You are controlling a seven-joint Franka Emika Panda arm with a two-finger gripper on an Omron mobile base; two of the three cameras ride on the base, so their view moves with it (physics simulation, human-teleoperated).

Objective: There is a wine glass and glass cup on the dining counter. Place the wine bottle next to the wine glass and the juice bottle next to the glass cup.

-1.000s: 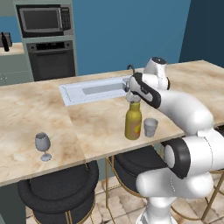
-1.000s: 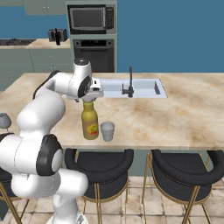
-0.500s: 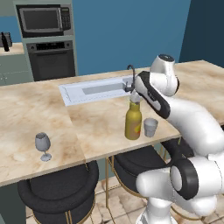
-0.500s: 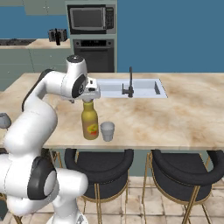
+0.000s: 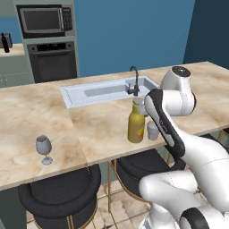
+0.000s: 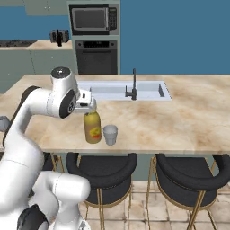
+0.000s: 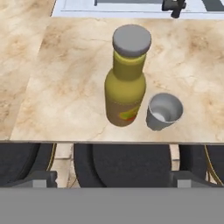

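The beige marbled counter [image 5: 40, 112] crosses mid-frame in the left base view, its sink [image 5: 105, 89] at upper centre. Juice bottle [image 5: 136, 127] stands upright just beside the glass cup [image 5: 153, 130], right of centre. The pincer [image 6: 91, 104] hangs above, apart, empty. Wine glass [image 5: 43, 149] stands lower left.

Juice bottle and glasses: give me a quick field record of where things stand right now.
juice bottle: upright on the dining counter, near its front edge
glass cup: upright, close beside the juice bottle
wine glass: standing alone further along the counter
wine bottle: not placed by the wine glass
gripper: open, holding nothing
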